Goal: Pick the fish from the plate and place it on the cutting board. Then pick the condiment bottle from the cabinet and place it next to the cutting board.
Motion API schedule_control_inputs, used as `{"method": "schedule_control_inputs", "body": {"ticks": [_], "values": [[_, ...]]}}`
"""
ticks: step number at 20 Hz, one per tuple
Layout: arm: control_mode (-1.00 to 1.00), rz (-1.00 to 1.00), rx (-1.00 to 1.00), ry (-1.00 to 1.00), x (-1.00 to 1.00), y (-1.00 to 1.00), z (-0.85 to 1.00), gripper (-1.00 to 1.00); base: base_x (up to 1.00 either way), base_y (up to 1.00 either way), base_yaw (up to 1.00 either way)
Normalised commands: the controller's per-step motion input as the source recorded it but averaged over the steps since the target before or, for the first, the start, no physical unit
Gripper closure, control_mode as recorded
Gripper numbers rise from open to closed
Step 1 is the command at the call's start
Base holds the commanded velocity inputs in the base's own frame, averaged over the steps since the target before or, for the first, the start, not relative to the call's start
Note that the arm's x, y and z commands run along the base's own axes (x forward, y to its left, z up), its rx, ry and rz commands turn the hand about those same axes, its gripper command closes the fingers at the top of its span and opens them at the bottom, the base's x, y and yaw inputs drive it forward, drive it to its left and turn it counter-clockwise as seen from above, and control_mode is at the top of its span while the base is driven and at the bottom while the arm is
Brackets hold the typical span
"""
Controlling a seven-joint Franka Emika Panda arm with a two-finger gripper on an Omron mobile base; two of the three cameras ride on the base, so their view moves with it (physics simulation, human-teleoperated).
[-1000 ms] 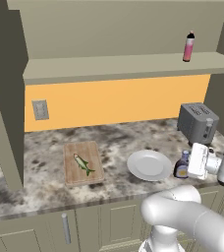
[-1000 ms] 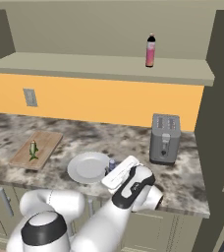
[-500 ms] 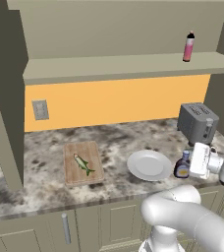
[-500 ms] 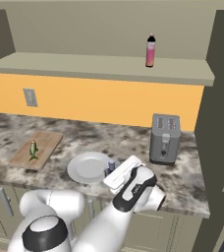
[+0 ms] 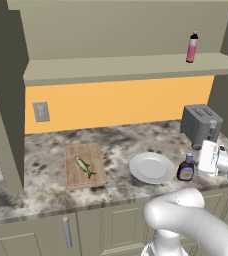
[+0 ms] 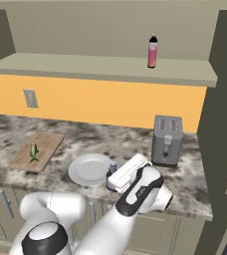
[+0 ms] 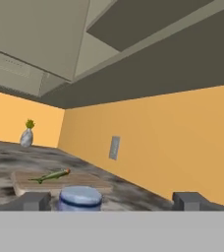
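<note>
The fish (image 5: 85, 167) lies on the cutting board (image 5: 84, 165), which sits flat on the counter (image 5: 46, 187). The white plate (image 5: 152, 167) rests on the counter at about 3 o'clock from the board, a little apart from it, and has nothing on it. The condiment bottle (image 5: 186, 168) stands upright on the counter just beside the plate, at the plate's 3 o'clock side, so the plate is between it and the board. The fingers (image 7: 111, 201) are open wide, one on each side of the bottle's bluish cap, with a gap on both sides, so they are not squeezing it. In the hand view the board and the fish show behind the cap. A grey toaster (image 5: 201, 123) stands at about 1 o'clock from the bottle. Up on the cabinet (image 5: 131, 66) shelf a slim pink bottle (image 5: 192, 47) stands upright near its right end.
</note>
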Motion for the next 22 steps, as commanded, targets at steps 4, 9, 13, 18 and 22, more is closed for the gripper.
{"method": "schedule_control_inputs", "body": {"ticks": [4,9,13,18,22], "values": [[-1.00,-0.04,-0.08,0.00,-0.14,-0.04,0.32,-1.00,0.00,0.00,0.00],[-1.00,-0.06,-0.14,-0.01,-0.20,-0.02,0.49,-1.00,0.00,0.00,0.00],[-1.00,-0.07,-0.18,-0.14,-0.31,0.01,0.59,-1.00,0.00,0.00,0.00],[-1.00,-0.06,-0.19,-0.29,-0.35,0.10,0.54,-1.00,0.00,0.00,0.00],[-1.00,-0.04,-0.20,-0.36,-0.37,0.18,0.41,-1.00,0.00,0.00,0.00]]}}
